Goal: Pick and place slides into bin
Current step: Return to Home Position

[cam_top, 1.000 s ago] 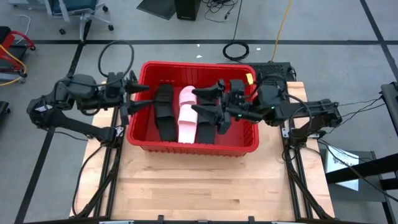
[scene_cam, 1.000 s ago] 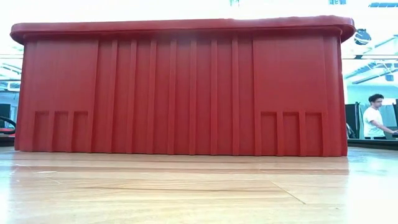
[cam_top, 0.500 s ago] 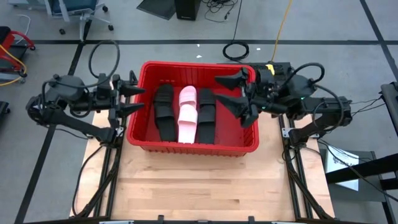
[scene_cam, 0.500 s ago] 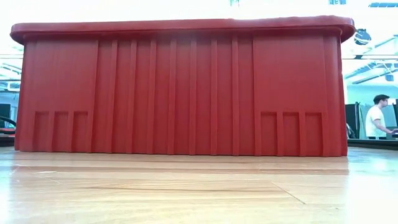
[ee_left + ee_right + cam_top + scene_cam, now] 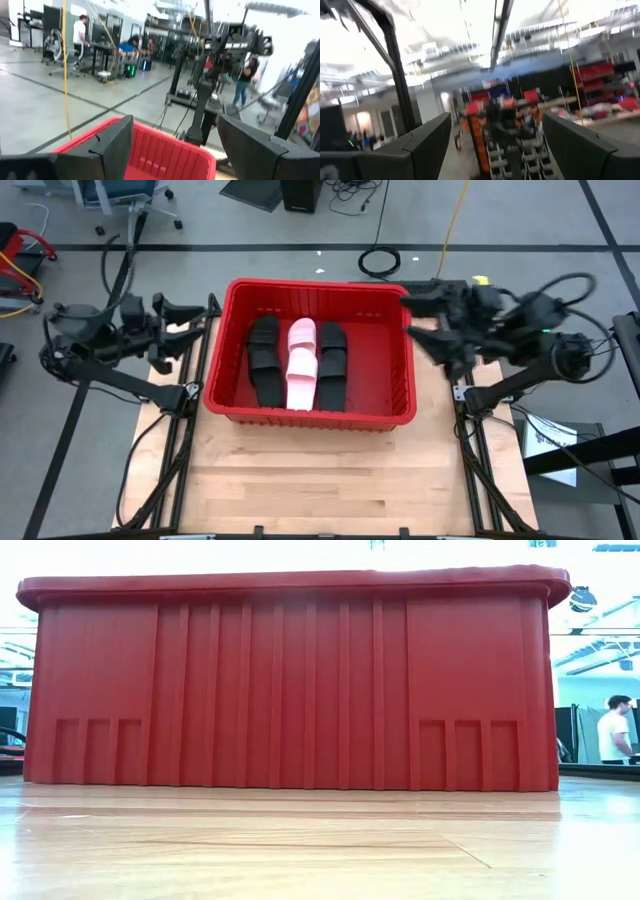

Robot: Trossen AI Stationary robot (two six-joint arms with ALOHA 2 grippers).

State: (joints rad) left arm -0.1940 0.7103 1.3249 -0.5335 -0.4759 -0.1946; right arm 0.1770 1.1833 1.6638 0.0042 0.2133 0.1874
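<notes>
The red bin stands on the far half of the wooden table; in the low view its near wall fills the picture. Inside it, slides lie flat on the floor in three rows side by side: black, pale pink and black. My left gripper is open just outside the bin's left rim, pointing level toward it; its wrist view shows the bin's corner between its fingers. My right gripper is open outside the bin's right rim, tilted upward.
Bare wooden table lies in front of the bin. Cables lie on the floor beyond the table. A person stands far off in the room at the right of the low view.
Both grippers have drawn back out of the bin, staying open. The left one has gone toward the table's left edge. The right one has gone toward the right edge and risen, uncovering the right-hand black row. The other slides have not moved.
</notes>
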